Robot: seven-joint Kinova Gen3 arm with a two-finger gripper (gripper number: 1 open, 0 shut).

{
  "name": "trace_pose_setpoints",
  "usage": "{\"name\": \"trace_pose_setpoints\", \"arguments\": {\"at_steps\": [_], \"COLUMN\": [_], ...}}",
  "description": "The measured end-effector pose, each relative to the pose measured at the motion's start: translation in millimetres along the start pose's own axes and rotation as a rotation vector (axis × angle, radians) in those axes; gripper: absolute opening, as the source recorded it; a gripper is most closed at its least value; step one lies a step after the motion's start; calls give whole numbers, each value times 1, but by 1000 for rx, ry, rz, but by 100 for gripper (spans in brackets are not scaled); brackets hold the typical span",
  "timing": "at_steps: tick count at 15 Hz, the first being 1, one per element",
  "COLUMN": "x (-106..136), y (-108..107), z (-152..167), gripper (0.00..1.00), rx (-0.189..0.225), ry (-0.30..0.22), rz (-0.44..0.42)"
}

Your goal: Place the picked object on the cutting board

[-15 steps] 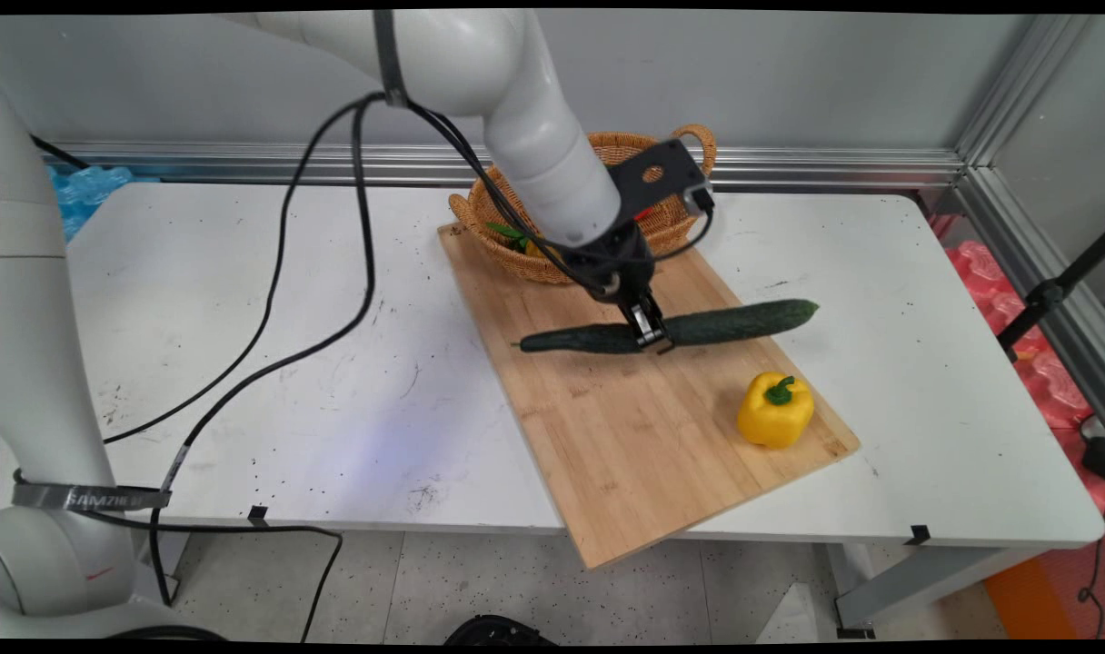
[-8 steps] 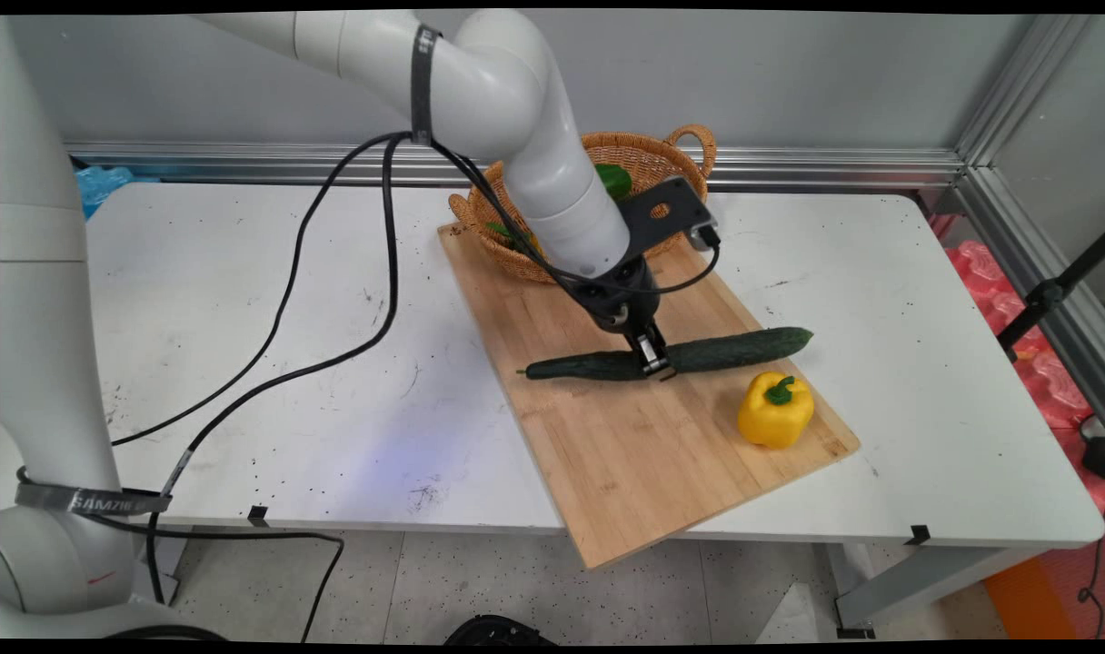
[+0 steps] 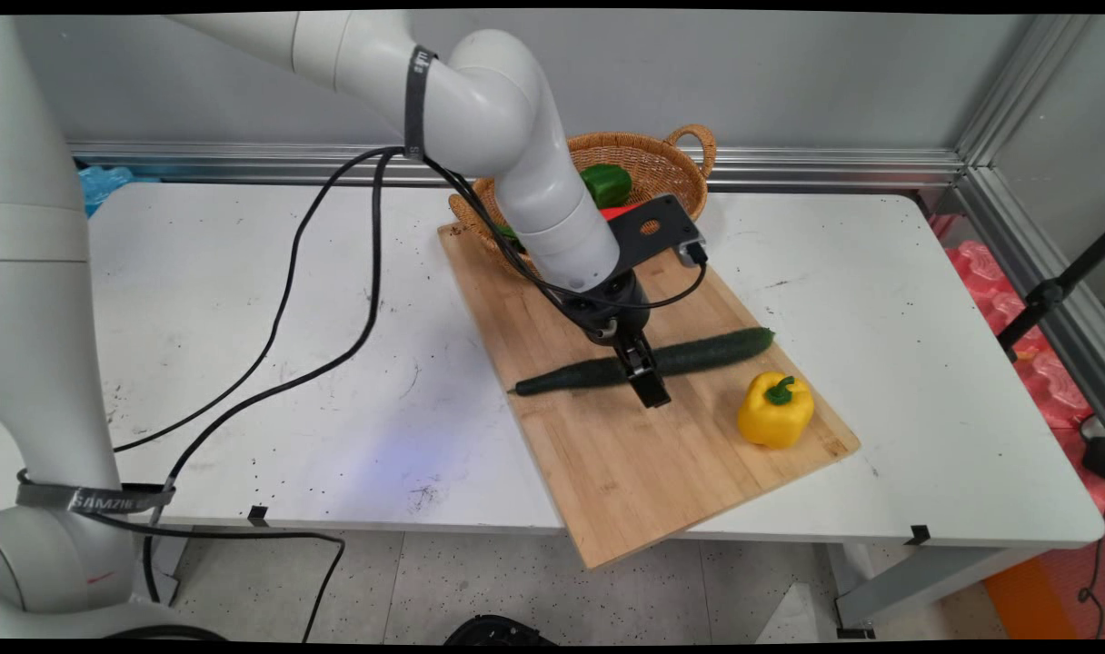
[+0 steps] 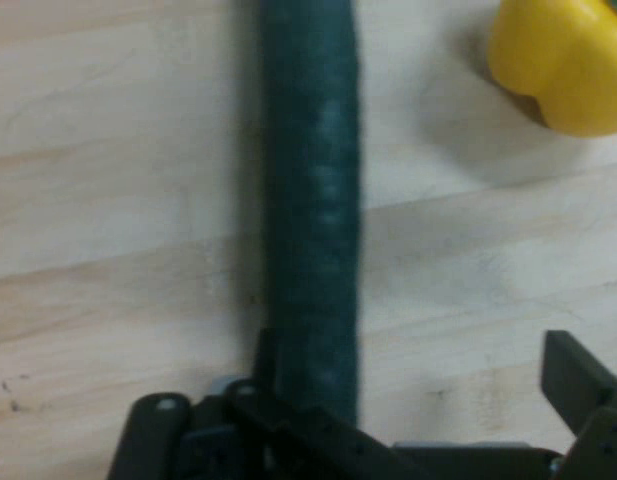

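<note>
The gripper point(image 3: 651, 386) has let go: its jaws stand apart, one finger point(image 4: 578, 385) clear of the cucumber point(image 3: 698, 352), which lies flat on the cutting board point(image 3: 625, 472) near a yellow bell pepper point(image 3: 775, 411). The cucumber looks stiff, smooth and a bit slippery, so I'd grab mid-length. Its long axis runs left-right, with the right end tilted toward the wicker basket point(image 3: 675, 150).

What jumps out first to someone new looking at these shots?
The black gripper is down on the wooden cutting board, open, with one finger against a long dark green cucumber that lies flat across the board. A yellow bell pepper stands near the board's right edge, just beyond the cucumber's end. Behind the board a wicker basket holds a green pepper.
</note>
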Motion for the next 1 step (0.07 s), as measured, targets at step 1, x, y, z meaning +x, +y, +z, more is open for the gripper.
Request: {"name": "trace_pose_setpoints", "arguments": {"at_steps": [1], "x": [-1], "y": [0], "z": [-3], "gripper": [100], "rx": [-3], "ry": [7], "rz": [10]}}
